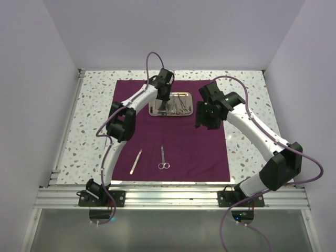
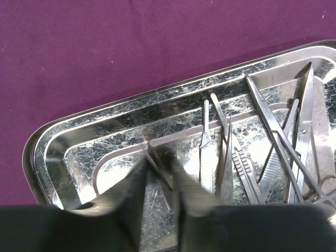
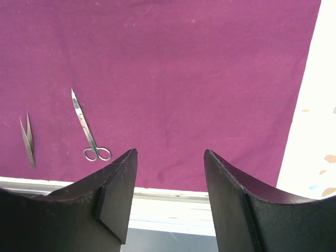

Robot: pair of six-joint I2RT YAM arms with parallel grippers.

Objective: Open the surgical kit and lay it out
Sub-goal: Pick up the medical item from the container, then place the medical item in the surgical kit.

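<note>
Surgical kit: maroon cloth wrap [image 1: 199, 152] lies flat and unfolded on the speckled table [image 1: 94, 121], centre of the workspace. Steel tray [image 1: 190, 104] sits on the cloth's far half, near the middle.

Tray interior, left wrist view: several slim steel instruments [image 2: 231, 157] lie crossed over one another in the right part of the tray. Left part bare, scratched metal.

Two pieces lie on the cloth near its front edge: ring-handled scissors [image 1: 164, 157], tips pointing away from the arm bases, and tweezers [image 1: 136, 161] to their left, apart from them.

Left gripper [image 2: 160, 160]: down inside the tray, left of the instrument pile. Fingers drawn close, one on each side of a slim steel piece [image 2: 153, 156]. Blurred there; cannot tell whether the pads are pressing it.

Right gripper [image 3: 170, 152]: released, jaws wide, nothing between them. It hangs over the cloth's right half, just right of the tray, touching nothing. Its wrist view looks back at the scissors and tweezers and the aluminium rail [image 1: 173, 197] along the table's near edge.
</note>
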